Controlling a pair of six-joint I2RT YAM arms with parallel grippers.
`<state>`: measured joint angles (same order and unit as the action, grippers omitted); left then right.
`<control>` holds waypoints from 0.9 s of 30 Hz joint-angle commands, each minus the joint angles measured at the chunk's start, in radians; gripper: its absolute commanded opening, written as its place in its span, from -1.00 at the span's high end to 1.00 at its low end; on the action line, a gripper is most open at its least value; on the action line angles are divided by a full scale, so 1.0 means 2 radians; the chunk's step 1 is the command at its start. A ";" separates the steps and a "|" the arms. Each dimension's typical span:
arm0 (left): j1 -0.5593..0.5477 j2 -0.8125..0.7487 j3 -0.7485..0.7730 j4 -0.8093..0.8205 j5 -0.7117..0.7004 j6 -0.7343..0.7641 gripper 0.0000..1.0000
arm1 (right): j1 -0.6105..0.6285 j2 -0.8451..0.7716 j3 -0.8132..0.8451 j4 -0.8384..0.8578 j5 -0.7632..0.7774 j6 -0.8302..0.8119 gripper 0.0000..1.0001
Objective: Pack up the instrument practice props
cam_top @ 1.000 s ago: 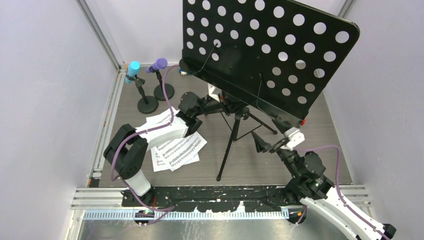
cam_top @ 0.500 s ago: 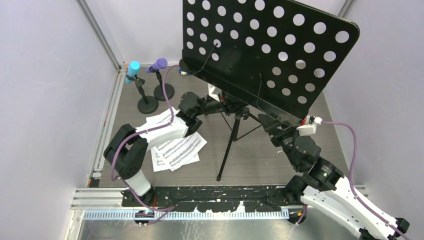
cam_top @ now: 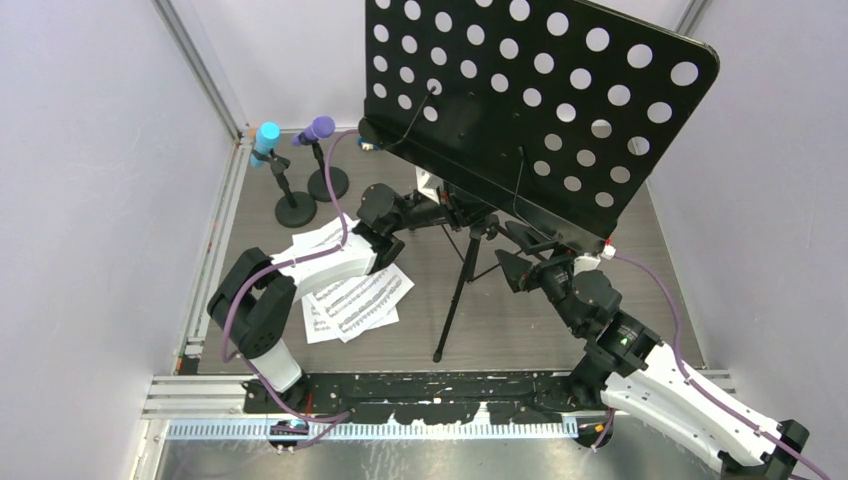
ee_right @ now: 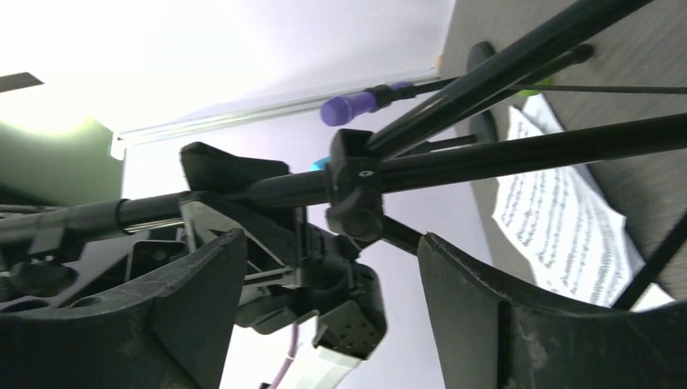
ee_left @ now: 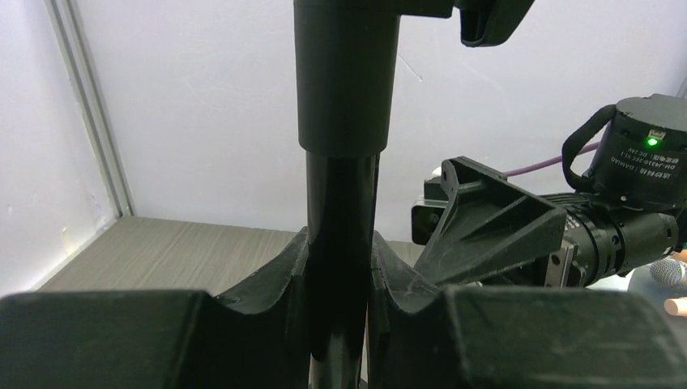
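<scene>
The black perforated music rack [cam_top: 530, 100] stands on its tripod legs [cam_top: 455, 300] mid-table. My left gripper [cam_top: 457, 214] is shut on the stand's pole [ee_left: 340, 194], which runs upright between its fingers [ee_left: 271, 284]. My right gripper [cam_top: 520, 262] is open and empty, just right of the pole under the rack; the tripod joint [ee_right: 356, 194] lies ahead of its fingers [ee_right: 478, 300]. White sheet-music pages [cam_top: 355, 295] lie on the table left of the tripod. The purple microphone [cam_top: 319, 128] and the cyan microphone [cam_top: 266, 135] sit in black round-based holders [cam_top: 296, 210] at the back left.
White walls with metal frame rails [cam_top: 205, 80] close in the left, back and right sides. The rack overhangs the back right of the grey table [cam_top: 640, 260]. My right arm's purple cable [cam_top: 650, 280] loops near the right wall.
My right arm has turned its gripper under the rack and shifted it a little sideways, close to the pole. The left arm and the stand have not moved.
</scene>
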<state>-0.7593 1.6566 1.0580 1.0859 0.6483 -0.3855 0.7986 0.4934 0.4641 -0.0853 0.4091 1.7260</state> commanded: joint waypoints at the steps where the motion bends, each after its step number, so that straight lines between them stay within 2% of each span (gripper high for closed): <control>1: 0.002 0.011 0.002 -0.046 -0.013 -0.043 1.00 | 0.000 0.010 0.003 0.069 0.017 0.040 -0.57; 13: 0.002 0.008 0.002 -0.047 -0.012 -0.043 1.00 | 0.000 0.051 -0.002 0.098 0.019 0.038 -0.19; 21: 0.002 0.007 0.000 -0.046 -0.011 -0.042 1.00 | 0.000 0.060 -0.004 0.092 0.027 0.023 -0.15; 27: 0.002 0.008 0.002 -0.045 -0.011 -0.042 1.00 | 0.000 0.062 -0.010 0.101 0.029 0.023 0.29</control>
<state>-0.7593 1.6566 1.0580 1.0863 0.6476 -0.3855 0.7986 0.6159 0.4461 0.0677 0.4259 1.7802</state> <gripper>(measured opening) 0.248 0.415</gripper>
